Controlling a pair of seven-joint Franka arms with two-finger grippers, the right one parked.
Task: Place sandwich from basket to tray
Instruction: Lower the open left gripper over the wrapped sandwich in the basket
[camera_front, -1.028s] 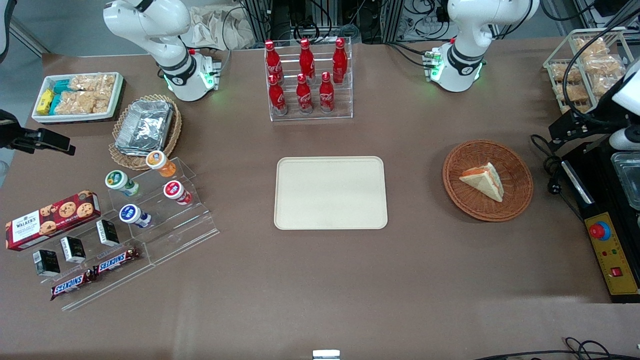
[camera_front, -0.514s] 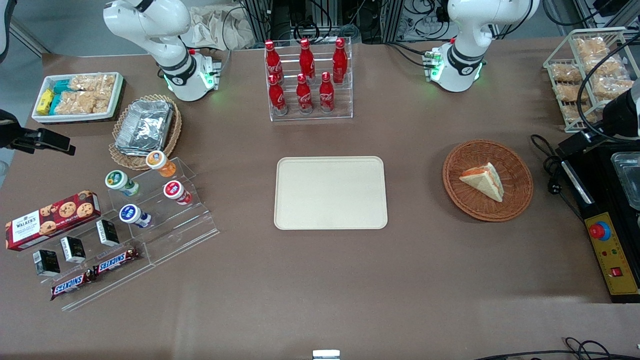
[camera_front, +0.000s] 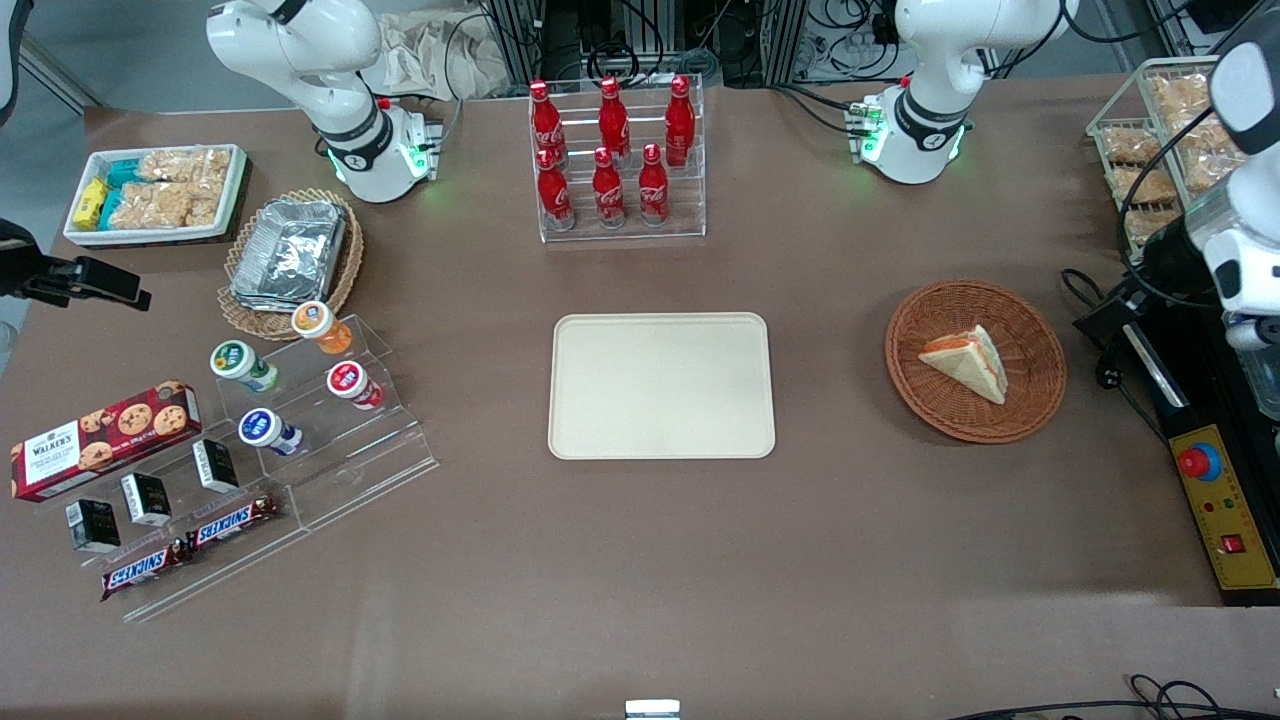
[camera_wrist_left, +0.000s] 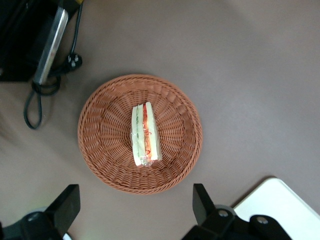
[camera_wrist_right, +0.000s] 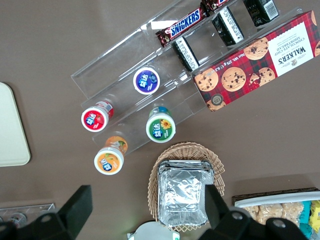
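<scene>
The sandwich (camera_front: 967, 362), one clear-wrapped wedge, lies in the single reddish-brown basket (camera_front: 1030, 330) toward the working arm's end of the table, filling edge up. One cream tray (camera_front: 661, 386) sits at the table's middle, well apart from the basket, bare. The gripper (camera_wrist_left: 136, 210) hangs above the basket, its two fingers (camera_wrist_left: 202, 202) spread wide and holding nothing. Six red bottles (camera_front: 611, 150) stand in a clear rack farther from the front camera than the tray.

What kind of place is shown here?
Probably a robotics lab set up as a snack counter: cola bottles, a sandwich in a basket, with the open end effector above it.
</scene>
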